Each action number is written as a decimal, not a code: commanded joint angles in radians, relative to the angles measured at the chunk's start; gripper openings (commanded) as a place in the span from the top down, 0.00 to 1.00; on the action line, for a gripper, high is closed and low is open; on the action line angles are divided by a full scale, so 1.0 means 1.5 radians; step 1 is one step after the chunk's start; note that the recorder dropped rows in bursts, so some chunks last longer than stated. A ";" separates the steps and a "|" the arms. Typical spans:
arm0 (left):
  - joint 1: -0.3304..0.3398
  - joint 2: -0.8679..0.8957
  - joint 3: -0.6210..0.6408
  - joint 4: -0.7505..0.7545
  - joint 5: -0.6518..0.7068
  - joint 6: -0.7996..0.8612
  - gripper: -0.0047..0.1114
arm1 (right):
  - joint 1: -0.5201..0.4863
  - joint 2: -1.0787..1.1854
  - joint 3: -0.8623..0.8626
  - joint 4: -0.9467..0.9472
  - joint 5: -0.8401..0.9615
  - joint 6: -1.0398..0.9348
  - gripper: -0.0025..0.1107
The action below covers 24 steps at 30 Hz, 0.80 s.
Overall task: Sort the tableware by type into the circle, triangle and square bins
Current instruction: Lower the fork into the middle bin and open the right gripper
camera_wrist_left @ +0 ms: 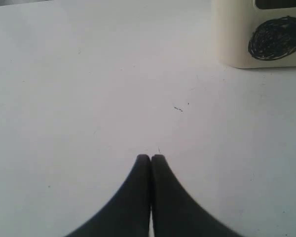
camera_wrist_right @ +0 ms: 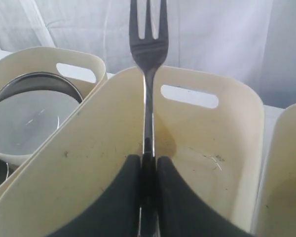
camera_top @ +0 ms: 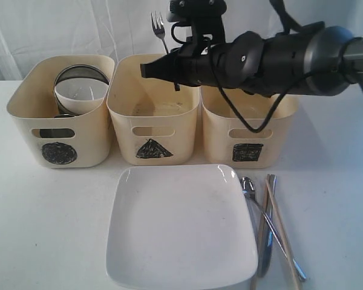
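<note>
My right gripper (camera_top: 169, 60) (camera_wrist_right: 149, 158) is shut on the handle of a steel fork (camera_top: 158, 27) (camera_wrist_right: 148, 44), tines pointing up. It hovers above the triangle bin (camera_top: 154, 121) (camera_wrist_right: 197, 143), whose inside shows nothing in it. The circle bin (camera_top: 60, 115) (camera_wrist_left: 266, 34) on the left holds a small white bowl (camera_top: 80, 93) nested in steel ware (camera_top: 81, 72). The square bin (camera_top: 248, 133) stands on the right. On the table in front lie the large white plate (camera_top: 181, 229), a spoon (camera_top: 248, 184), a knife (camera_top: 266, 229) and wooden chopsticks (camera_top: 284, 235). My left gripper (camera_wrist_left: 150, 158) is shut and empty over bare table.
The three bins stand side by side, touching, along the back of the white table (camera_top: 48, 229). A white curtain (camera_top: 66, 30) hangs behind them. My right arm (camera_top: 290, 57) stretches across above the square bin. The cutlery lies crossed beside the plate's right edge.
</note>
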 commanded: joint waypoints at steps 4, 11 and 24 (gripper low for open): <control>-0.004 -0.003 0.003 -0.007 -0.002 -0.002 0.96 | 0.001 0.053 -0.032 0.003 -0.007 0.020 0.97; -0.004 -0.003 0.003 -0.007 -0.002 -0.002 0.96 | 0.001 0.053 -0.036 0.003 -0.033 0.020 0.62; -0.004 -0.003 0.003 -0.007 -0.002 -0.002 0.96 | -0.006 -0.121 -0.037 -0.114 0.205 -0.021 0.47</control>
